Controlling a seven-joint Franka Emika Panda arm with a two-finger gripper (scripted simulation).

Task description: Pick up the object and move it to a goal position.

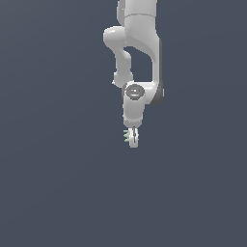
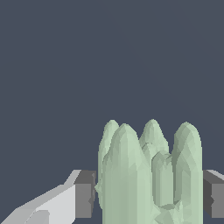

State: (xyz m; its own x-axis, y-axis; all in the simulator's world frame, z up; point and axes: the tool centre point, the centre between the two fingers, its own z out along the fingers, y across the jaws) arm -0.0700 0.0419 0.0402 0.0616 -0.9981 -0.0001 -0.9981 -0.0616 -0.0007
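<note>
1. Arm (image 1: 140,48): white, enters from the top of the exterior view and hangs down over a plain dark grey-blue ground (image 1: 58,193). Wrist points downward.
2. Gripper (image 1: 133,137): at the lowest end of the arm, near the middle of the exterior view. Its white fingers (image 1: 135,139) appear drawn close together there.
3. Object (image 1: 127,135): pale green, spiky, smaller than the gripper. In the exterior view its short spikes project from the gripper tip toward that view's left.
4. Wrist view: object (image 2: 148,175) fills the space between the two dark grey finger pads (image 2: 84,194). Several rounded, tapering green lobes stand side by side. One pad lies just beside the object on one flank, the other pad (image 2: 213,194) just beside it on the opposite flank.
5. Grip state: jaws are clamped on the object, a pad against each side.
6. Position: object sits at the fingertips. Whether it rests on the ground or is clear of it cannot be told; no shadow or contact line is visible in either view.
7. Surroundings: uniform dark ground in both views.
</note>
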